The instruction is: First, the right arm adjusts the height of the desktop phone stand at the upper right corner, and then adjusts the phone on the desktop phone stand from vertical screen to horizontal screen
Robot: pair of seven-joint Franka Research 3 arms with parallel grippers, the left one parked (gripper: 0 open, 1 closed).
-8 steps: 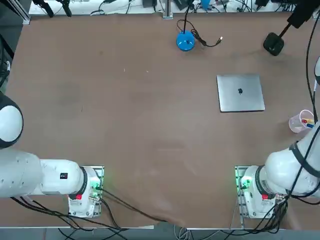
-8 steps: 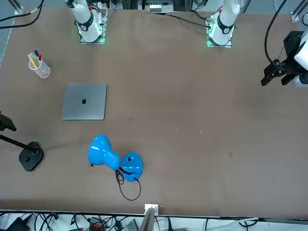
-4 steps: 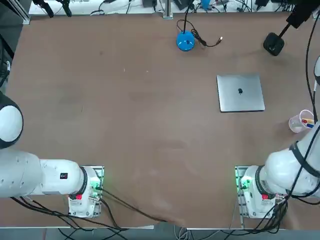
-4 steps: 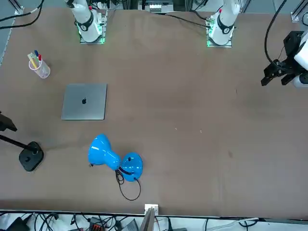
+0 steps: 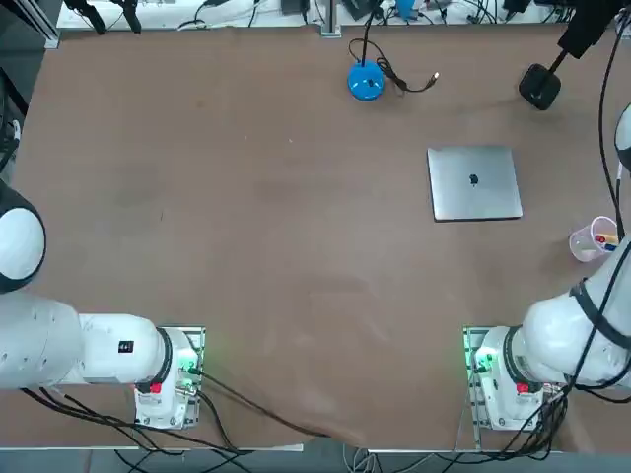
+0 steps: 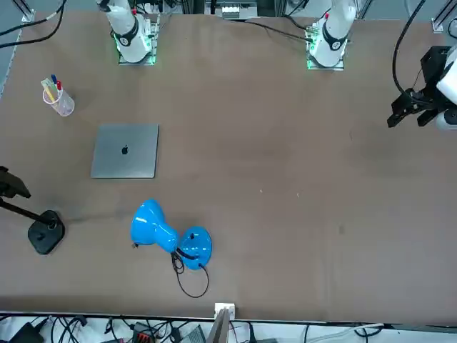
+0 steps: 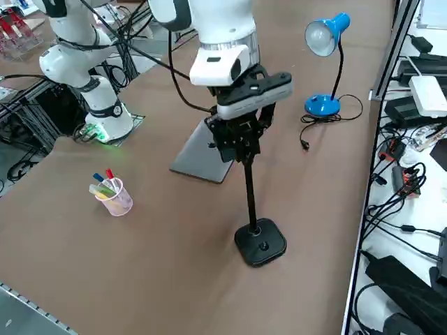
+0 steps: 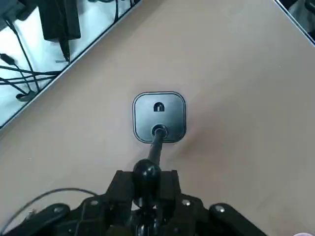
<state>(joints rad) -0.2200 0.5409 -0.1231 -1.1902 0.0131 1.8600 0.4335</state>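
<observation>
Found right claw (image 8: 146, 183) clamped on upper part of desktop phone stand (image 7: 260, 246), near its joint. Compared with a second ago, shifted slightly inward over tabletop (image 5: 246, 246); with no visible displacement of base (image 8: 159, 115), flat at far right corner, beyond laptop (image 5: 475, 183). Read as height adjustment under way at slanted pole (image 7: 251, 199); cannot confirm any height gained or lost. Cannot make out phone, nor its orientation. Judge rotation to horizontal as outstanding. Advise steady, slow motion, to avoid tipping or dragging base.
</observation>
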